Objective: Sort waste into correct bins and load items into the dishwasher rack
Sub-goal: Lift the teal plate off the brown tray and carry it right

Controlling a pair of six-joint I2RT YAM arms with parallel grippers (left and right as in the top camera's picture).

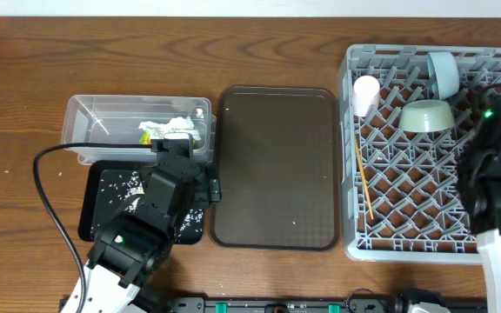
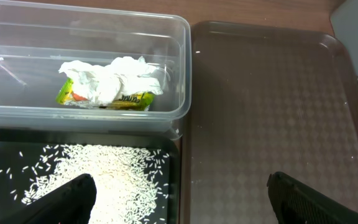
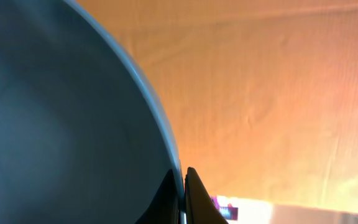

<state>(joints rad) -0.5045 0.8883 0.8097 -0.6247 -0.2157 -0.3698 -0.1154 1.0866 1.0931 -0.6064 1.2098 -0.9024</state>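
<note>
Two arms, one job seemingly almost done: right claw [image 3: 183, 179] clenched on the dark-blue plate [image 3: 55, 112] above the dishwasher rack [image 1: 424, 209], left claw [image 2: 179, 199] released over the black tray [image 1: 94, 226]. Likely next: slotting the plate between pegs.

Dark-blue plate [image 3: 55, 124]; brown tray [image 1: 277, 165]

I count one dishwasher rack [image 1: 411, 254], one pale-green bowl [image 1: 426, 116], one light-blue bowl [image 1: 443, 73], one white-pink cup [image 1: 365, 94], one visible chopstick [image 1: 364, 178], one dark-blue plate [image 3: 48, 124], one brown serving tray [image 1: 277, 165], one clear tub [image 1: 103, 117], one black tray [image 1: 94, 222], one napkin [image 2: 114, 78], one wrapper [image 2: 132, 99], and rice grains [image 2: 117, 177] too many to count.
</note>
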